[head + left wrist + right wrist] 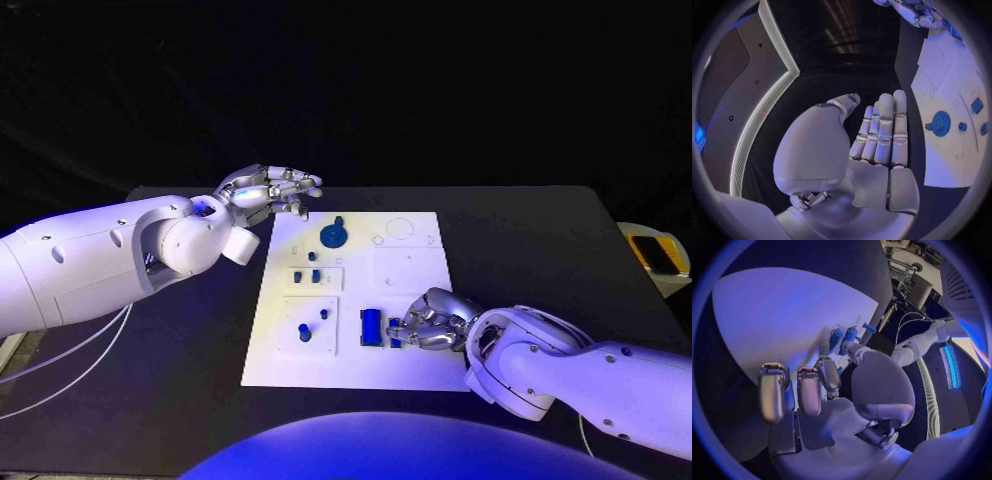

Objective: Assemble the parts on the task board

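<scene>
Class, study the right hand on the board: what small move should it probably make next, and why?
Probably open the fingers and pull back from the blue part. The right hand is over the task board with fingers at that piece beside the blue block; whether it's gripped is unclear.

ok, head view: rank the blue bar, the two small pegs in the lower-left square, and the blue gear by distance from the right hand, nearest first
1. Blue bar: on the task board, just left of the right hand, near its fingers.
2. Small pegs: in the lower-left square of the board, further left.
3. Blue gear: at the board's far end, close to the left hand.
</scene>
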Robot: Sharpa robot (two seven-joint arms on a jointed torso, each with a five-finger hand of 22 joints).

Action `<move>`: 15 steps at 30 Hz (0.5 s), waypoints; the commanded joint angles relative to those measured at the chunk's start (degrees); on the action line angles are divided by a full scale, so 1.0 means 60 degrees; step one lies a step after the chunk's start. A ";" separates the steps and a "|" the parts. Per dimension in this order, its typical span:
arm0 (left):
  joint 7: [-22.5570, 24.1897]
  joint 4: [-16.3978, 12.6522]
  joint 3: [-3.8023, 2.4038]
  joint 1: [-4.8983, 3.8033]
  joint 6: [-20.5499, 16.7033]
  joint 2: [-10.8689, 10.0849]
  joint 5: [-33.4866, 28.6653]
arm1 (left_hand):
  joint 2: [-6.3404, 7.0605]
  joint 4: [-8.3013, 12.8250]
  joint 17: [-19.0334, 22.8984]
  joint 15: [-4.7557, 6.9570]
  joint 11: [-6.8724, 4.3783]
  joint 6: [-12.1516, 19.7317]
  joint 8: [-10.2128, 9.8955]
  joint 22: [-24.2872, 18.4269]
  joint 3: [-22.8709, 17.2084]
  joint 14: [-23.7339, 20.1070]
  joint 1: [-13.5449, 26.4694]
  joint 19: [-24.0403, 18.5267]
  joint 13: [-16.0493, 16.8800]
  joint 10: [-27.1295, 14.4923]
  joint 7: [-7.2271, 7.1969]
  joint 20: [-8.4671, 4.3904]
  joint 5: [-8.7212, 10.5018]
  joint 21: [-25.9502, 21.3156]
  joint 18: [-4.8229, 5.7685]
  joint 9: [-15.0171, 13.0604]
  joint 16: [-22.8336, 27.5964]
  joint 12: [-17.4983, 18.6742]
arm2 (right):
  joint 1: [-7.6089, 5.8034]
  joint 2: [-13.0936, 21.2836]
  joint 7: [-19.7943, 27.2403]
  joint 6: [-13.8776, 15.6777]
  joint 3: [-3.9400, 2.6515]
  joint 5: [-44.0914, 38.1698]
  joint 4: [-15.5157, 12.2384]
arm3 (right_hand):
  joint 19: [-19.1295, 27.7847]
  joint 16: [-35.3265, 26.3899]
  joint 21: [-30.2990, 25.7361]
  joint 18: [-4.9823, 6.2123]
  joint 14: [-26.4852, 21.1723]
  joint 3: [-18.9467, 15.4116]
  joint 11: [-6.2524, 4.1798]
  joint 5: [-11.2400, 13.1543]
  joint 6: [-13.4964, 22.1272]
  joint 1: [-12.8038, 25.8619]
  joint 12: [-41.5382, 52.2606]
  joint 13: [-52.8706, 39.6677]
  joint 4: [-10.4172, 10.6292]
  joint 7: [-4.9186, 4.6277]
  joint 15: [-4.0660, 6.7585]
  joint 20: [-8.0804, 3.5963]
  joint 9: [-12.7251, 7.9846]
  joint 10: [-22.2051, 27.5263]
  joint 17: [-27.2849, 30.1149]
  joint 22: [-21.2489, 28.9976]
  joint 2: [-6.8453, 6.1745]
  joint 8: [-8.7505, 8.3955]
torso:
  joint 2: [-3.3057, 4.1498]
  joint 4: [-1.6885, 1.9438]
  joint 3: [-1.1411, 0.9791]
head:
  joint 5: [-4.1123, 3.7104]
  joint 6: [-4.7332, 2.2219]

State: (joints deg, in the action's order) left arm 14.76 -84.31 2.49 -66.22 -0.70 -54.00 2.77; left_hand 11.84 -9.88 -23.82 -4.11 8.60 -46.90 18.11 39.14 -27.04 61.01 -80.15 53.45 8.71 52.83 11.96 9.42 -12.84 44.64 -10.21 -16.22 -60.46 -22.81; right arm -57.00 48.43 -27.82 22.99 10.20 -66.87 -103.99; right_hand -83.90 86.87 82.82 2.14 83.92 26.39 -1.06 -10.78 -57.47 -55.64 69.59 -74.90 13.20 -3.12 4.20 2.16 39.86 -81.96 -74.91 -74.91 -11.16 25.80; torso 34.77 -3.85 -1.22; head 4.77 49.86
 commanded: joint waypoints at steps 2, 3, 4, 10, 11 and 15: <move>0.0027 -0.0020 -0.0006 -0.0005 0.0152 0.0002 -0.0021 | -0.0078 -0.0058 0.0002 0.0005 -0.0001 0.0090 0.0050 -0.0008 -0.0012 -0.0068 -0.0026 0.0060 0.0014 -0.0046 0.0113 -0.0003 -0.0017 -0.0033 -0.0051 -0.0012 -0.0043 -0.0035 | 0.0014 0.0025 0.0063 -0.0089 0.0005 -0.0230 -0.0036 | -0.0490 -0.0019 -0.0071 -0.0081 0.0758 -0.0066 0.0028 -0.0012 -0.0007 0.0059 0.0017 -0.0287 0.0017 -0.0027 0.0036 -0.0038 0.0010 -0.0043 -0.1184 -0.2149 -0.0017 -0.0025 | -0.0004 -0.0001 -0.0016 | 0.0018 0.0008; 0.0026 -0.0020 -0.0006 -0.0005 0.0151 0.0002 -0.0021 | -0.0078 -0.0058 0.0002 0.0005 -0.0001 0.0090 0.0050 -0.0008 -0.0012 -0.0068 -0.0026 0.0060 0.0014 -0.0046 0.0113 -0.0003 -0.0017 -0.0033 -0.0051 -0.0012 -0.0043 -0.0035 | 0.0014 0.0030 0.0070 -0.0075 0.0005 -0.0236 -0.0042 | -0.0491 -0.0022 -0.0070 -0.0082 0.0757 -0.0113 0.0026 -0.0017 -0.0007 0.0061 0.0013 -0.0286 0.0041 -0.0026 0.0037 -0.0039 0.0009 -0.0041 -0.1180 -0.2149 -0.0028 -0.0028 | -0.0004 -0.0006 -0.0019 | 0.0024 0.0007; 0.0025 -0.0019 -0.0006 -0.0005 0.0150 0.0003 -0.0021 | -0.0078 -0.0058 0.0002 0.0005 -0.0001 0.0090 0.0050 -0.0008 -0.0012 -0.0068 -0.0026 0.0060 0.0014 -0.0046 0.0113 -0.0003 -0.0017 -0.0033 -0.0051 -0.0012 -0.0043 -0.0035 | 0.0014 0.0034 0.0076 -0.0066 0.0005 -0.0239 -0.0047 | -0.0491 -0.0022 -0.0070 -0.0082 0.0757 -0.0113 0.0026 -0.0017 -0.0007 0.0061 0.0013 -0.0286 0.0041 -0.0026 0.0037 -0.0039 0.0009 -0.0041 -0.1180 -0.2149 -0.0028 -0.0028 | -0.0004 -0.0007 -0.0021 | 0.0025 0.0006; 0.0019 -0.0011 -0.0006 -0.0005 0.0147 0.0005 -0.0021 | -0.0083 -0.0075 0.0002 0.0004 -0.0001 0.0096 0.0057 -0.0014 -0.0008 -0.0069 -0.0020 0.0063 0.0013 -0.0054 0.0114 -0.0002 -0.0018 -0.0040 -0.0051 -0.0011 -0.0044 -0.0044 | 0.0015 0.0105 0.0144 -0.0073 0.0005 -0.0251 -0.0080 | -0.0492 -0.0018 -0.0066 -0.0082 0.0759 -0.0142 0.0024 -0.0024 -0.0008 0.0044 0.0016 -0.0289 0.0050 -0.0022 0.0038 -0.0040 0.0008 -0.0042 -0.1189 -0.2151 -0.0026 -0.0030 | -0.0001 -0.0013 -0.0019 | 0.0026 0.0011; 0.0019 -0.0009 -0.0005 -0.0005 0.0147 0.0005 -0.0021 | -0.0083 -0.0075 0.0002 0.0004 -0.0001 0.0096 0.0057 -0.0014 -0.0008 -0.0069 -0.0020 0.0063 0.0013 -0.0054 0.0114 -0.0002 -0.0018 -0.0040 -0.0051 -0.0011 -0.0044 -0.0044 | 0.0015 0.0122 0.0172 -0.0103 0.0005 -0.0252 -0.0085 | -0.0493 -0.0020 -0.0065 -0.0083 0.0758 -0.0173 0.0020 -0.0037 -0.0007 -0.0027 0.0012 -0.0288 0.0033 -0.0018 0.0040 -0.0042 0.0008 -0.0040 -0.1188 -0.2151 -0.0022 -0.0033 | -0.0002 -0.0014 -0.0022 | 0.0025 0.0012; 0.0020 -0.0004 -0.0005 -0.0005 0.0147 0.0006 -0.0021 | -0.0083 -0.0075 0.0002 0.0004 -0.0001 0.0096 0.0057 -0.0014 -0.0008 -0.0069 -0.0020 0.0063 0.0013 -0.0054 0.0114 -0.0002 -0.0018 -0.0040 -0.0051 -0.0011 -0.0044 -0.0044 | 0.0015 0.0178 0.0302 -0.0267 0.0005 -0.0245 -0.0113 | -0.0493 -0.0017 -0.0065 -0.0083 0.0761 -0.0334 0.0018 0.0132 0.0006 -0.0552 0.0010 -0.0300 -0.0189 -0.0022 0.0044 -0.0047 -0.0004 -0.0036 -0.1201 -0.2151 -0.0040 -0.0063 | 0.0002 -0.0014 -0.0024 | 0.0024 0.0017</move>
State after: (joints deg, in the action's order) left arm 14.64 -84.27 2.49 -66.22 -0.70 -54.03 2.77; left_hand 11.84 -9.91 -23.82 -4.11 8.60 -46.90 18.10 39.15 -27.07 61.01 -80.15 53.45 8.71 52.84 11.96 9.42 -12.84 44.64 -10.21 -16.22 -60.46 -22.80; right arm -56.98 49.48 -27.29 22.86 10.22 -67.55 -104.49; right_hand -83.90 86.87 82.60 2.14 83.92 24.53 -1.06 -10.38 -57.47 -58.14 69.58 -74.95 12.46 -3.11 4.20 2.16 39.86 -81.96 -74.90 -74.95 -11.34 25.80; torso 34.75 -3.91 -1.35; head 4.91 49.92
